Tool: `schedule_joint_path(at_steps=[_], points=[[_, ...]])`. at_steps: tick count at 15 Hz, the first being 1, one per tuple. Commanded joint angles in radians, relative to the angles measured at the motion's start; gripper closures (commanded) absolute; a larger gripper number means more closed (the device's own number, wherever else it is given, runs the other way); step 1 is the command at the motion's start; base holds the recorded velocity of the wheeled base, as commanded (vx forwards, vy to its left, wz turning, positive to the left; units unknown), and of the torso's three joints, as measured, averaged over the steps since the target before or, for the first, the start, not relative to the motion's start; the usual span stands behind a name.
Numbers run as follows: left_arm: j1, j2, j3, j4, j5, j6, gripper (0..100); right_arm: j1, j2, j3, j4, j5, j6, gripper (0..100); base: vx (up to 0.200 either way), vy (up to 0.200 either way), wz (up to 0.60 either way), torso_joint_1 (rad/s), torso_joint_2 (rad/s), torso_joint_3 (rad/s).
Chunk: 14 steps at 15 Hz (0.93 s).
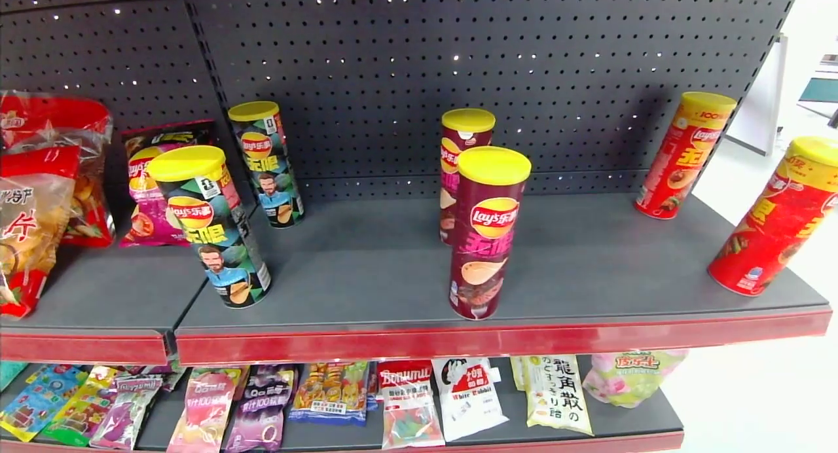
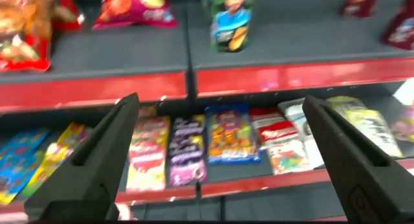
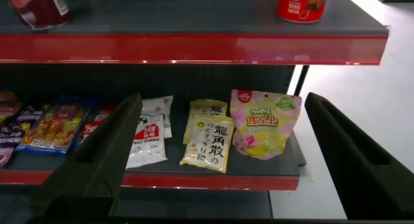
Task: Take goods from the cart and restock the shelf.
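empty hands at the shelf, next load to fetch

my left pincer (image 2: 220, 100) is nearest, its two fingers spread wide with nothing between them. my right pincer (image 3: 223, 98) is spread and empty just the same. both hang in front of the lower shelf (image 3: 213, 180), where flat packets (image 3: 208, 143) lie in a row.

in the head view the upper shelf (image 1: 589, 270) runs across the middle of the frame. two dark cans (image 1: 213, 227) stand at centre left. a maroon can (image 1: 488, 234) stands at centre, close to the red lip, with a second maroon can (image 1: 461, 152) just behind it. two red cans (image 1: 684, 155) stand at the right. all are upright.

i judge the step in hand is fetching a can from the cart. to do it well i'd grip it round the middle and keep it upright. i'd bring it in over the bare stretch between maroon and red, well wide of the front maroon can, which looks easy to tip off the lip.
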<state>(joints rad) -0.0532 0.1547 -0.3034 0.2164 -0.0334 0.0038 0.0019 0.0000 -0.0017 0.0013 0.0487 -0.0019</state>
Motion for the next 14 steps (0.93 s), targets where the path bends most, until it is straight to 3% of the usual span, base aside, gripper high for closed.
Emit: schedule_joint_path(at_steps=[1, 5, 6, 7, 8, 9, 10, 11, 12, 13, 14], points=[[0.003, 0.005, -0.005, 0.02, 0.027, -0.001, 0, 0.001, 0.002, 0.0, 0.002, 0.0, 0.0, 0, 0.0, 0.0, 0.0, 0.0, 0.0, 0.0], [0.004, -0.086, 0.116, 0.024, 0.082, 0.008, 0, 0.001, 0.0, 0.0, 0.002, 0.006, -0.01, 0, 0.0, 0.0, 0.0, 0.0, 0.0, 0.0], [0.006, -0.086, 0.125, 0.001, 0.055, 0.018, 0, 0.001, 0.0, 0.0, 0.0, 0.016, -0.02, 0, 0.0, 0.0, 0.0, 0.0, 0.0, 0.0], [0.006, -0.086, 0.148, -0.002, 0.001, 0.05, 0, 0.009, 0.029, -0.081, -0.012, 0.085, -0.012, 0, 0.0, 0.0, 0.0, 0.0, 0.0, 0.0], [0.006, -0.086, 0.191, -0.015, -0.003, 0.068, 0, 0.012, 0.224, -0.244, -0.017, 0.126, 0.026, 0, 0.0, 0.0, 0.0, 0.0, 0.0, 0.0], [0.006, -0.086, 0.202, -0.052, 0.018, 0.059, 0, 0.023, 0.356, -0.356, -0.033, 0.137, 0.094, 0, 0.0, 0.0, 0.0, 0.0, 0.0, 0.0], [0.006, -0.084, 0.204, -0.057, 0.023, 0.058, 0, 0.027, 0.38, -0.38, -0.037, 0.14, 0.099, 0, 0.0, 0.0, 0.0, 0.0, 0.0, 0.0], [0.012, -0.09, 0.204, -0.057, 0.127, 0.025, 0, 0.069, 0.555, -0.508, -0.035, 0.161, -0.007, 0, 0.0, 0.0, 0.0, 0.0, 0.0, 0.0], [0.038, -0.109, 0.205, -0.058, 0.182, -0.031, 0, 0.064, 0.653, -0.524, -0.044, 0.157, -0.115, 0, 0.0, 0.0, 0.0, 0.0, 0.0, 0.0], [0.056, -0.144, 0.204, -0.058, 0.191, -0.065, 0, 0.07, 0.752, -0.54, -0.049, 0.154, -0.151, 0, 0.0, 0.0, 0.0, 0.0, 0.0, 0.0], [0.055, -0.155, 0.207, -0.061, 0.191, -0.059, 0, 0.078, 0.813, -0.54, -0.05, 0.16, -0.155, 0, 0.0, 0.0, 0.0, 0.0, 0.0, 0.0]])
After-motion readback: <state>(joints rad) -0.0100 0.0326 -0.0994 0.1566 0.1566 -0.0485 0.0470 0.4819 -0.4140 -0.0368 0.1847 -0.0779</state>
